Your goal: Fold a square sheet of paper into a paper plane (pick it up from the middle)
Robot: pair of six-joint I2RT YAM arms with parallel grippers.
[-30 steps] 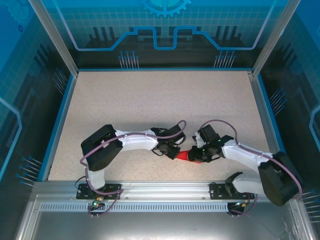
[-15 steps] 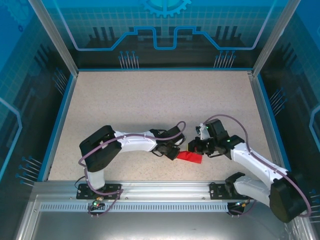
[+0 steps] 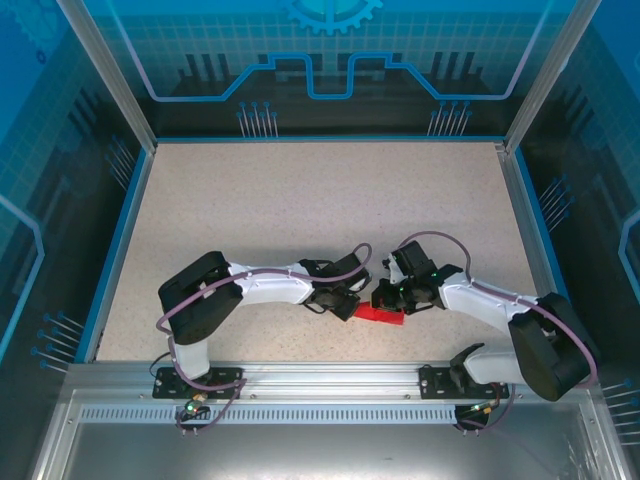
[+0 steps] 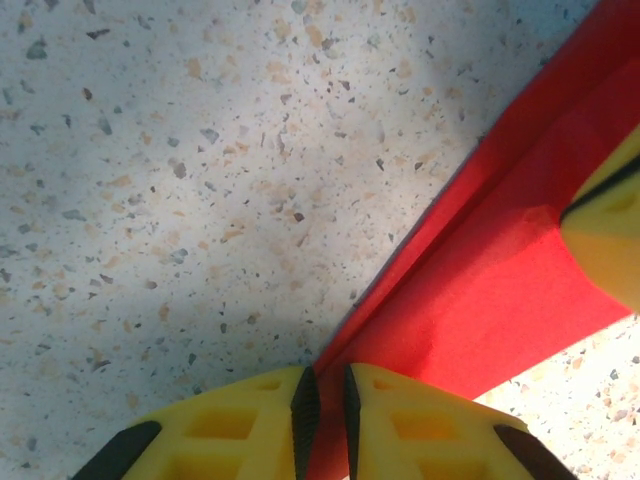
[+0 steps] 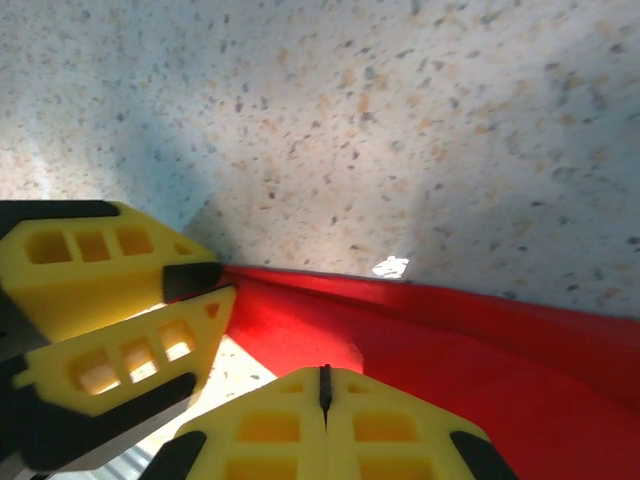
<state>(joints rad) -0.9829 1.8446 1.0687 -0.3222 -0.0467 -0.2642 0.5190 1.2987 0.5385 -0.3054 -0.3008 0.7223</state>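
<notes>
Red and creased into a narrow folded shape, the sheet of paper [image 3: 385,315] lies on the speckled table [image 3: 300,200] toward six o'clock, between the two arms. The left gripper [image 4: 325,385] has the paper's nine o'clock tip between its parted yellow fingers [image 4: 240,425]. The right gripper [image 5: 324,378], fingers pressed tight together, sets its tips on the red surface near the twelve o'clock edge.

The speckled table [image 3: 300,200] bears red paper [image 3: 381,314] (creased).
</notes>
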